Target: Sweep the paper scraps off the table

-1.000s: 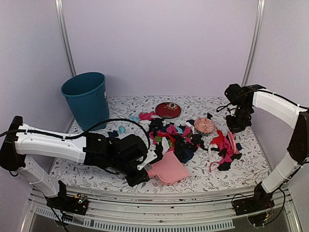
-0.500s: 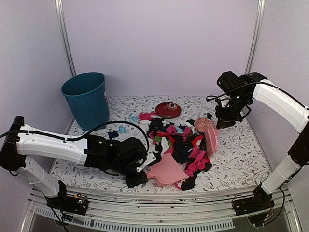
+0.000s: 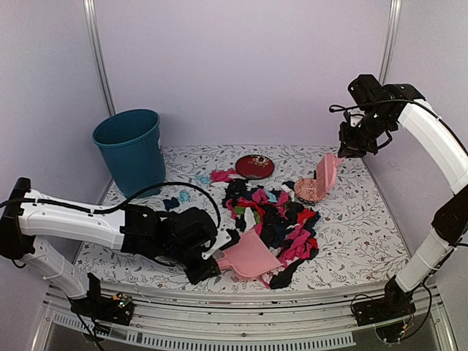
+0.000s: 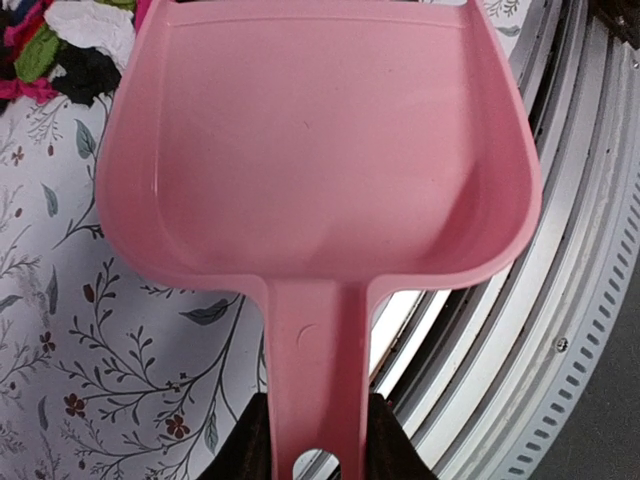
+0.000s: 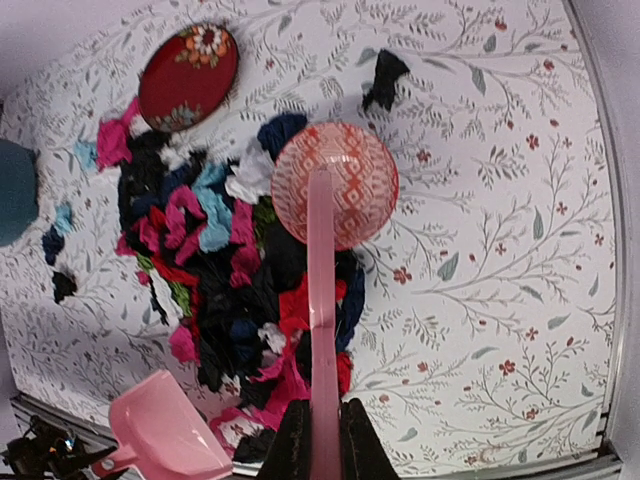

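The paper scraps lie in a heap of black, pink, red, blue and green bits in the middle of the table, its near end touching the mouth of a pink dustpan. My left gripper is shut on the dustpan's handle; the pan looks empty, with scraps past its far left corner. My right gripper is raised above the table's back right, shut on a flat pink sweeping tool. In the right wrist view the tool hangs over the scraps.
A teal bin stands at the back left. A round dark-red plate and a pink patterned dish sit behind the heap. A few stray scraps lie near the bin. The metal table rail runs beside the dustpan.
The right arm swept the right-hand scraps left into the heap by the dustpan, then rose up and back to the right with the tool. The left arm barely moved.
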Robot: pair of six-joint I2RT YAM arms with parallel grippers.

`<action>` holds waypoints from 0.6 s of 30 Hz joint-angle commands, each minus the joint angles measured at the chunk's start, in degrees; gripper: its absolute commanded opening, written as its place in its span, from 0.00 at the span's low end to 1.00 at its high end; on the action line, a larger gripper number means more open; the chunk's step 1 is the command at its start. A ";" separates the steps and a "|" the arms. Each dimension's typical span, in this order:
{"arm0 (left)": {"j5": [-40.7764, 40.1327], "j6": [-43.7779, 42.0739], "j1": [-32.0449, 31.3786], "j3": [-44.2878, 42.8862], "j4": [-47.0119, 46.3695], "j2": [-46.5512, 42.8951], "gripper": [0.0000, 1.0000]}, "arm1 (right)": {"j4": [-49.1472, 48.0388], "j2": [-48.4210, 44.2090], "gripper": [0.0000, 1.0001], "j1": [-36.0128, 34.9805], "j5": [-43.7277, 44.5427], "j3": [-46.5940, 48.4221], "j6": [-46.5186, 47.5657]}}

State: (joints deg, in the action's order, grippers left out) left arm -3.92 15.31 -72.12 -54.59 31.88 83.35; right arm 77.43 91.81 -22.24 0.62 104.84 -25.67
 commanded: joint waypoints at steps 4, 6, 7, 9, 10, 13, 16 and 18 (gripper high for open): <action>-1.50 1.27 -0.66 0.84 0.52 -2.57 0.23 | -14.31 3.99 0.01 4.84 -0.08 5.18 1.86; -1.69 1.59 -0.68 0.51 1.08 -2.74 0.23 | -19.02 5.55 0.01 6.63 -0.71 5.09 1.92; -1.78 1.71 -0.67 0.43 1.34 -2.80 0.23 | -21.16 6.62 0.02 7.50 -1.12 5.11 1.94; -2.10 1.97 -0.66 0.24 1.95 -2.95 0.23 | -25.49 9.51 0.01 9.02 -2.15 5.36 1.81; -2.27 2.12 -0.66 0.06 2.30 -3.07 0.23 | -27.10 10.94 0.01 9.72 -2.92 5.45 1.77; -2.67 2.63 -0.65 -0.45 3.56 -3.20 0.23 | -31.38 15.21 0.01 11.53 -5.50 5.78 0.98; -2.89 3.35 -0.66 -0.86 4.87 -3.61 0.23 | -34.10 19.64 0.01 12.70 -7.32 7.16 0.47; -3.07 3.86 -0.64 -0.96 5.68 -4.10 0.23 | -34.50 22.76 0.01 13.18 -7.56 8.57 0.45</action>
State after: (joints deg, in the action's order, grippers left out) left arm -6.04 17.69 -72.12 -54.37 35.24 81.28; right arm 48.97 110.10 -10.00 -4.16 109.95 -24.67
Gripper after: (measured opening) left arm 0.247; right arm 0.070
